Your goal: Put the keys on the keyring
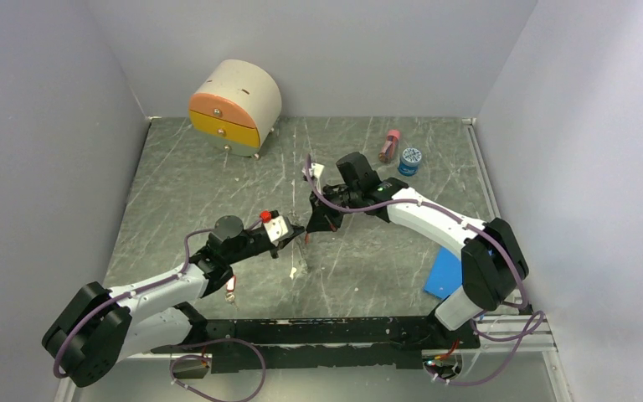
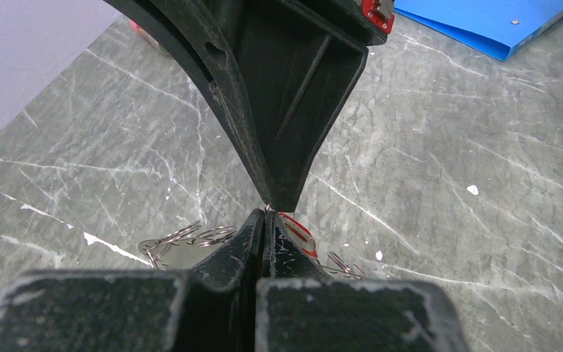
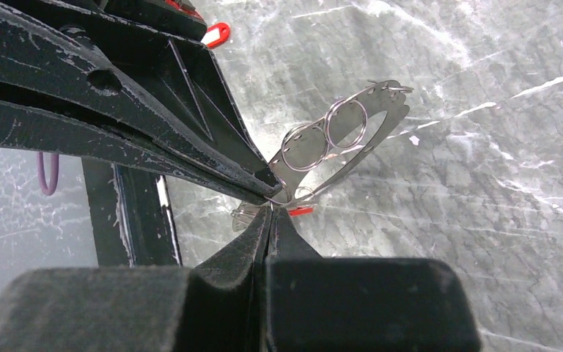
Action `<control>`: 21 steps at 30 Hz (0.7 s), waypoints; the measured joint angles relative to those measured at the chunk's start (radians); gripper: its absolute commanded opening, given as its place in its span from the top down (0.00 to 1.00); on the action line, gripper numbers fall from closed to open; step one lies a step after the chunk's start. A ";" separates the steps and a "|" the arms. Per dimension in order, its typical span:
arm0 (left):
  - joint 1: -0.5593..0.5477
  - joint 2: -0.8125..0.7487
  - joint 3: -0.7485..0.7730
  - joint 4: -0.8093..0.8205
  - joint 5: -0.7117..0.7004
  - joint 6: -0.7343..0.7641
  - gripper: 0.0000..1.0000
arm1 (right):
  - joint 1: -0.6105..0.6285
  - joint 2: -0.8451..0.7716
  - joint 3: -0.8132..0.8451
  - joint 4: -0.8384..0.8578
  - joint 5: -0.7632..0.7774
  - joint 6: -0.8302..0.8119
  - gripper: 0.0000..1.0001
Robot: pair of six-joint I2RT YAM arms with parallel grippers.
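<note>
My left gripper [image 1: 301,236] and right gripper [image 1: 313,226] meet tip to tip above the middle of the table, both shut. In the right wrist view my shut gripper [image 3: 267,207] pinches the near end of the keyring [image 3: 399,117], a flat metal loop carrying small split rings [image 3: 346,125]. In the left wrist view my shut gripper [image 2: 266,214] pinches thin wire at the same spot. A red-tagged key [image 2: 298,232] hangs just past the tips; what holds it is hidden. Another red-tagged key [image 3: 216,34] lies on the table by the left arm [image 1: 231,290].
A rounded drawer box [image 1: 234,107] stands at the back left. A pink bottle [image 1: 389,145] and a blue-lidded jar [image 1: 410,160] stand at the back right. A blue sheet [image 1: 445,272] lies by the right arm's base. Walls close off three sides.
</note>
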 measured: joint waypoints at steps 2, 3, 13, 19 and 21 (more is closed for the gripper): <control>0.000 0.000 0.000 0.000 0.000 0.000 0.97 | 0.005 0.000 0.001 0.001 0.013 0.008 1.00; 0.000 0.000 0.000 0.000 0.000 0.000 0.98 | 0.006 0.000 0.001 0.001 0.018 0.011 1.00; 0.000 0.000 0.000 0.000 -0.005 0.000 0.97 | 0.006 0.008 0.003 0.005 0.037 0.058 1.00; 0.000 0.000 0.000 -0.003 -0.005 0.000 0.97 | -0.006 0.023 0.003 0.010 0.034 0.093 1.00; 0.000 0.000 0.000 -0.005 -0.002 0.000 0.98 | -0.015 0.035 0.003 0.006 0.060 0.096 1.00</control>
